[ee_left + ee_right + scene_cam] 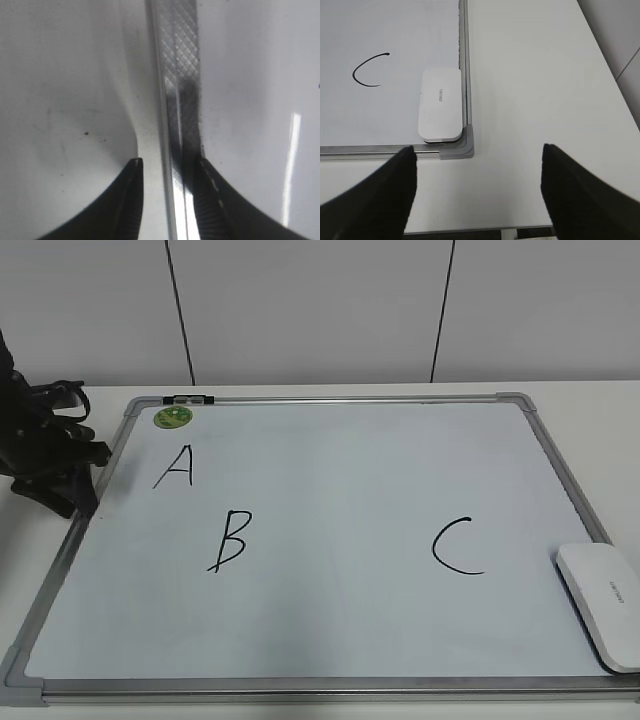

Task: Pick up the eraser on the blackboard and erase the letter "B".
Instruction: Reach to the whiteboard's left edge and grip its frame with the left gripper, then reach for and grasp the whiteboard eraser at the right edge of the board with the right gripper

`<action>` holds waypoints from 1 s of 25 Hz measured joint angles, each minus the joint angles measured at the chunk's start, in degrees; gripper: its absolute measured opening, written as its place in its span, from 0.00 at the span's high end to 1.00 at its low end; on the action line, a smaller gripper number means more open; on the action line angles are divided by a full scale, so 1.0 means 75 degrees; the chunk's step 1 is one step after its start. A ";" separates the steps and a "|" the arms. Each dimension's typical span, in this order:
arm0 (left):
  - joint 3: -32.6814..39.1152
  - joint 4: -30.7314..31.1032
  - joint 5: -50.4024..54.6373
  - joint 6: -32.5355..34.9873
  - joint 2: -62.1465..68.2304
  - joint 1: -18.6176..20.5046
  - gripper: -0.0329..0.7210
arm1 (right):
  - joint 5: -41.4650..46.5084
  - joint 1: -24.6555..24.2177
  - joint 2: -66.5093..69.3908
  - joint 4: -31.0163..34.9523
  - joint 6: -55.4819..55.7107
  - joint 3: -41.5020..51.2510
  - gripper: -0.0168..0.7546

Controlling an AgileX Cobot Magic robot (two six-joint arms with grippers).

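At the far left of the exterior view, the left end effector (75, 502) sits low over the left rail of the blackboard (330, 692). Its wrist camera shows the two dark fingers (125, 200) a little apart with the silver frame rail running between them, gripping nothing. Near the board's top-left corner is a small round green magnet (172, 417), and just below it the black letter "A" (176, 466). Lower and slightly further right stands the slanted letter "B" (229, 540), unsmudged. Right of the middle comes the letter "C" (457, 546). The eraser (603, 602) lies in the board's near right corner, against the right rail, white side up with small grey lettering. The right end effector (477, 192) hovers above the white bench (535, 100) near that corner, its fingers spread wide and empty, well apart from the eraser.
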 joint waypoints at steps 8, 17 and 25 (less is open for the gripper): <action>-0.0154 -0.0297 0.0158 0.0012 0.0164 0.0030 0.85 | 0.0000 0.0000 0.0000 0.0000 0.0000 0.0000 0.24; -0.0226 -0.0373 0.0253 -0.0001 0.0218 0.0065 0.90 | 0.0000 0.0000 0.0000 0.0000 0.0000 0.0000 0.24; -0.0226 -0.0373 0.0258 -0.0001 0.0218 0.0065 0.90 | 0.0000 0.0000 0.0000 0.0000 0.0000 0.0000 0.23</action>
